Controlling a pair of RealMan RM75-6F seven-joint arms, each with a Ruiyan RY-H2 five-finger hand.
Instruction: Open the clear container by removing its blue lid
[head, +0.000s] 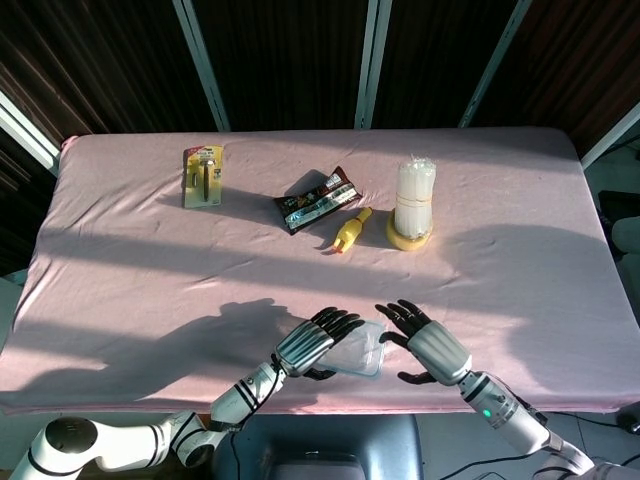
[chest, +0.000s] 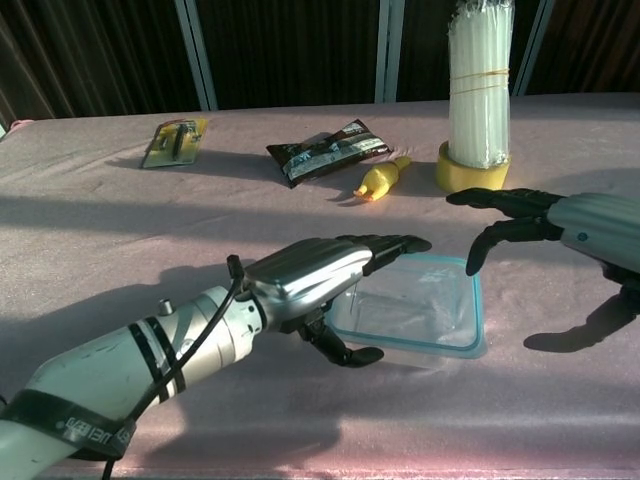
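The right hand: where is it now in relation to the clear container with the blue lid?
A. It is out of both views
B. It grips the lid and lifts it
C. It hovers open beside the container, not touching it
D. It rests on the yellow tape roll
C: the right hand hangs with fingers spread beside the container, apart from the blue lid.

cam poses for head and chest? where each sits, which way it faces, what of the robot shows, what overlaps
Head view: high above the near table edge, looking steeply down over the whole pink table; shows both forearms, the left hand and right hand flanking the clear container.
Chest view: lower than the head view but well above the table, facing across to the dark far wall; left hand large in the foreground, right hand entering from the right edge.
Shared: both hands, container with blue lid, yellow tape roll, straw bundle, snack packet, yellow toy, carded tool pack.
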